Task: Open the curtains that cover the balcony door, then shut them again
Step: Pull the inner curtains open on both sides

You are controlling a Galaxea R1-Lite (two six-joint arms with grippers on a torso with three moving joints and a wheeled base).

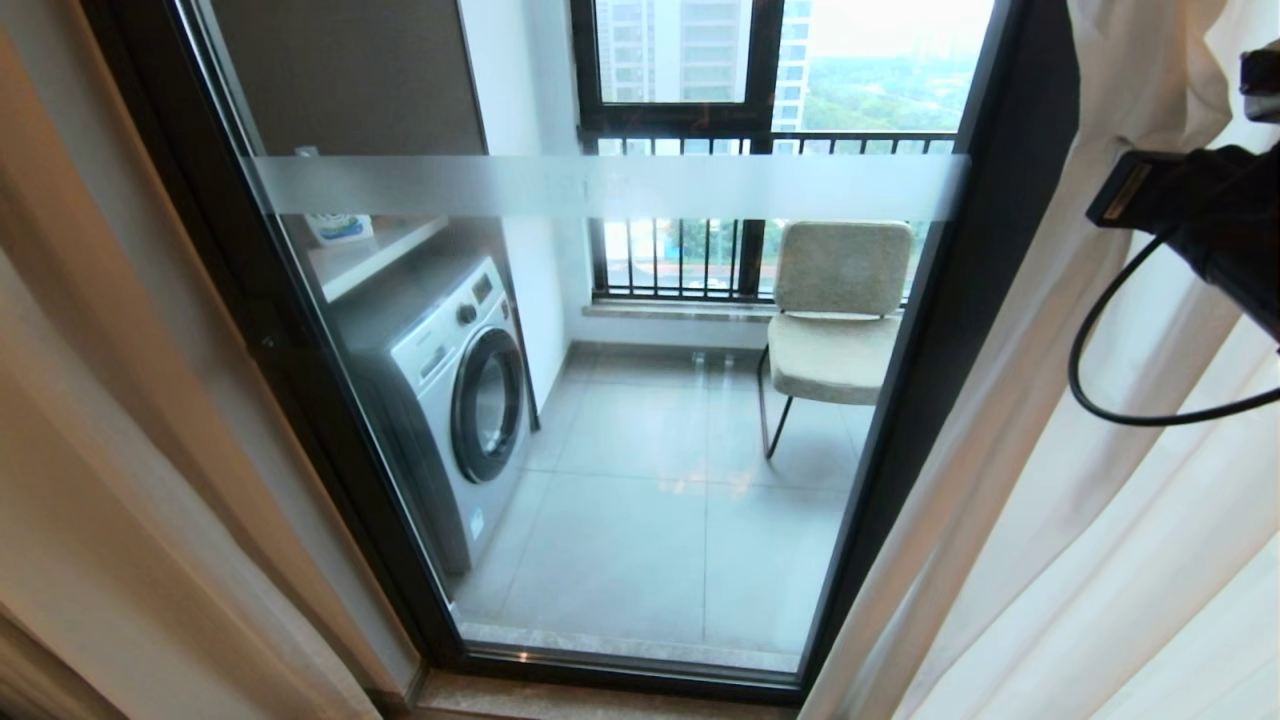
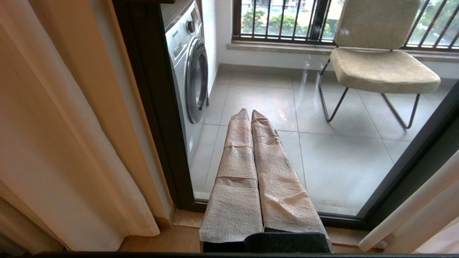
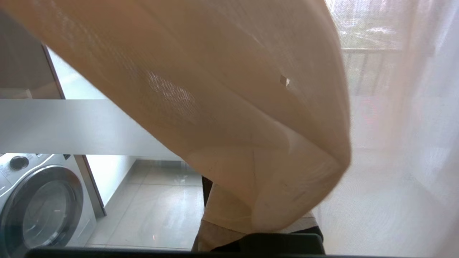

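Two claws closed: left claw (image 2: 251, 114) idle, right claw draped in curtains (image 3: 233, 107); no legible writing.

Bright daylight enters through the clear-glass dark-framed balcony door (image 1: 620, 420); grey floor tiles (image 1: 660, 520) show glare. Head view edges bow. Beige woven curtain fold (image 3: 229, 107) blurred near lens.

No legible text anywhere.
Faint lettering on the washing machine (image 1: 450, 390) control panel, too small to read; blue-and-white printed label on a bottle (image 1: 338, 228) on the shelf just above the washing machine, wording unreadable; pale sticker low on the washing machine front, also illegible.
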